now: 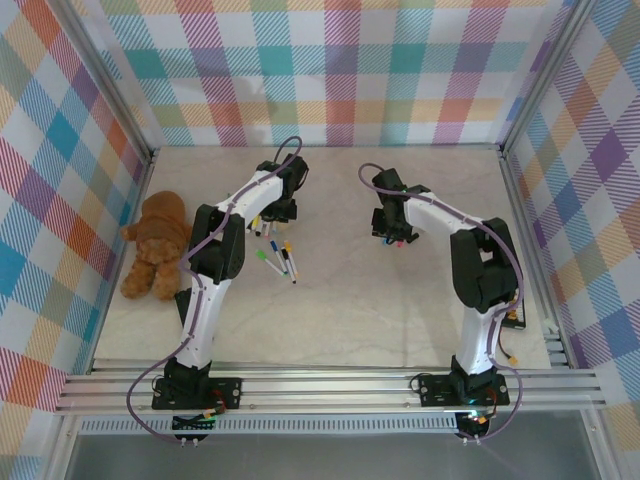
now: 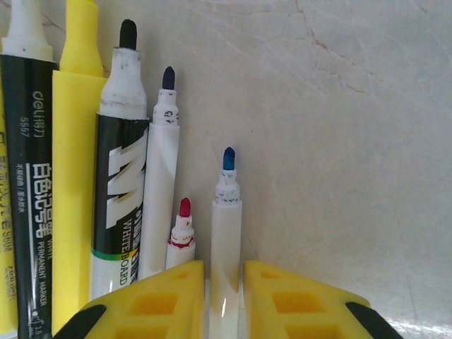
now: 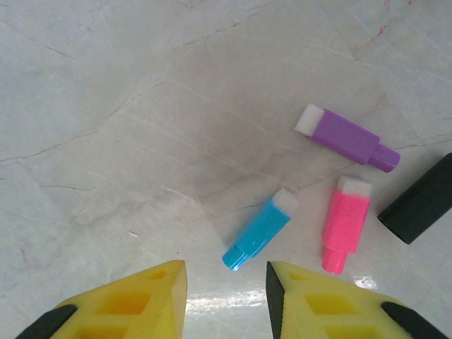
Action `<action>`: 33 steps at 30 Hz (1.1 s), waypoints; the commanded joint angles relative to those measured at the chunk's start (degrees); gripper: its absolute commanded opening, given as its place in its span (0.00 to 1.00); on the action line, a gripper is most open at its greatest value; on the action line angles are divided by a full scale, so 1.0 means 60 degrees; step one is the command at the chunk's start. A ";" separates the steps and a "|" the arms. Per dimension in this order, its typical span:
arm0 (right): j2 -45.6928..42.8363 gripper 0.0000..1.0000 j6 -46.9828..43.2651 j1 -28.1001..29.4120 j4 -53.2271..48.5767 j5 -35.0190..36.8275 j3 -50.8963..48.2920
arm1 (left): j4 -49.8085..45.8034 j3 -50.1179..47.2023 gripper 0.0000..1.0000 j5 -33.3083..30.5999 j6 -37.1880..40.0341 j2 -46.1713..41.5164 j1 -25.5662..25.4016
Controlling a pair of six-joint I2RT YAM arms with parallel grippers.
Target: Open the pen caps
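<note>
1. Blue cap (image 3: 260, 228) lay loose on the pale marbled table (image 3: 106, 141), just ahead of the right gripper (image 3: 226, 282), its narrow end pointing back toward the gap between the fingers but apart from both.
2. Pink cap (image 3: 346, 222) lay just beside it on the far side of the right-hand yellow finger (image 3: 332, 300), also touching nothing.
3. Purple cap (image 3: 346, 138) lay farther out beyond the pink one, and a black cap (image 3: 420, 208) sat at the frame's edge, partly cut off.
4. The right gripper's jaws stood moderately apart with nothing between them.
5. In the left wrist view, a blue-tipped pen (image 2: 226, 233) lay uncapped with its white barrel running straight between the fingers of the left gripper (image 2: 224, 296).
6. Those jaws stood narrow, close on both sides of the barrel; whether they pressed it could not be told.
7. Beside that pen lay a red-tipped pen (image 2: 181, 236), a dark-tipped white pen (image 2: 162, 176), a black whiteboard marker (image 2: 120, 162), a yellow highlighter (image 2: 74, 162) and a black permanent marker (image 2: 28, 176), all in a row with bare tips.
8. From above, the two grippers hung well apart over the table, with a brown teddy bear (image 1: 155, 245) at the left wall.
</note>
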 commanded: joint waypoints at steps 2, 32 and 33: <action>-0.0549 0.37 0.0010 0.0189 -0.0051 -0.0420 -0.0360 | 0.0533 -0.0739 0.21 -0.0200 -0.0212 -0.1282 -0.0054; -0.1459 0.42 -0.0095 0.0374 0.1184 -0.1383 -0.2136 | 0.4522 -0.8380 0.34 0.0013 -0.3396 -0.5766 -0.2408; -0.1454 0.42 -0.0096 0.0374 0.1182 -0.1406 -0.2133 | 0.4613 -0.8365 0.34 0.0051 -0.3370 -0.5772 -0.2427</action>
